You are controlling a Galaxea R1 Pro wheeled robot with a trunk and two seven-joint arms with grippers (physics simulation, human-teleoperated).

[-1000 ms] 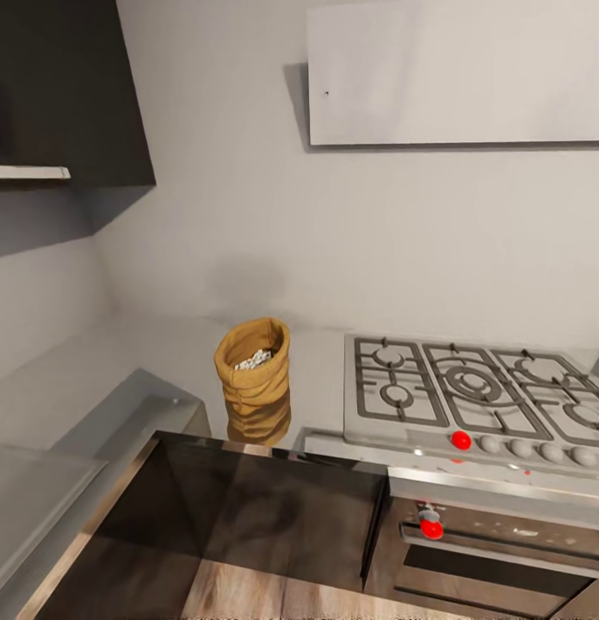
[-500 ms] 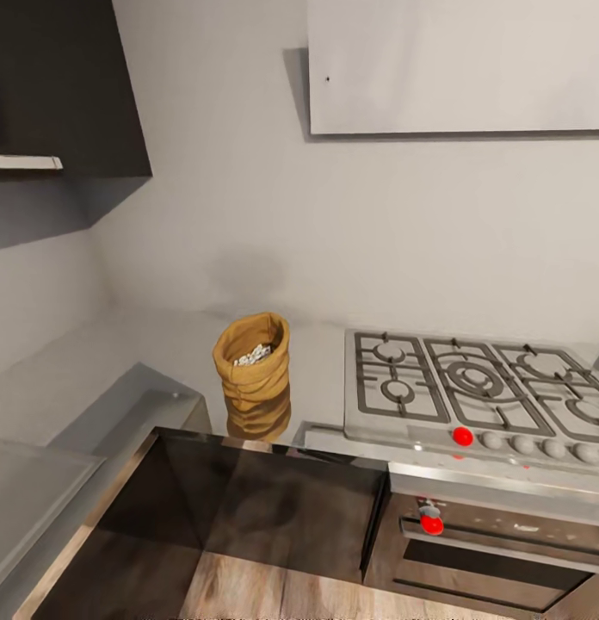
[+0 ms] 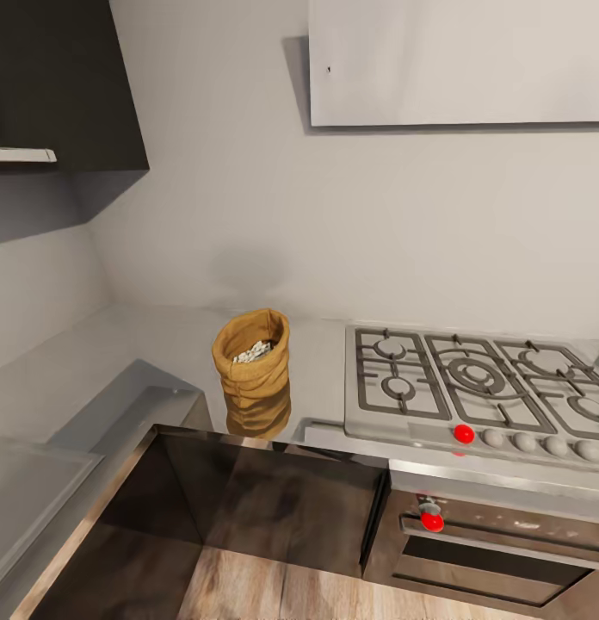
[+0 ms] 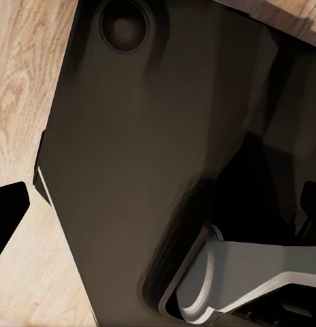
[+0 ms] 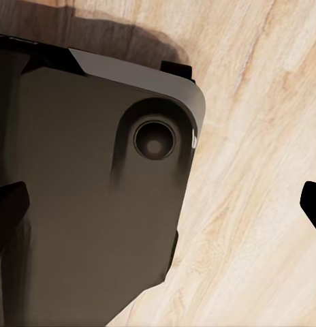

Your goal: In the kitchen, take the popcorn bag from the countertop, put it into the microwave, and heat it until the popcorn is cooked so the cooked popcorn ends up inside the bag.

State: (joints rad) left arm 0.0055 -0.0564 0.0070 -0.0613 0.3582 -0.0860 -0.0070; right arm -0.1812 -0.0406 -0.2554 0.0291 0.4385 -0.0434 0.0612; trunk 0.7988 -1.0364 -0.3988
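Pincers: left pincer [image 4: 158,204] and right pincer [image 5: 158,204] spread wide, empty, pointing at the floor, well apart from popcorn bag [image 3: 252,354] upright on counter [image 3: 153,344]. Risk: a long reach tips it, spilling popcorn [image 3: 252,352].

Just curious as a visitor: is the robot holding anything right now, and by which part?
Nothing is held: the popcorn bag stands alone on the countertop.

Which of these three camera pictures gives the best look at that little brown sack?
The head view: the popcorn bag stands upright on the countertop beside the gas hob, with popcorn inside. Both wrist views look down at the robot's dark base and wooden floor instead.
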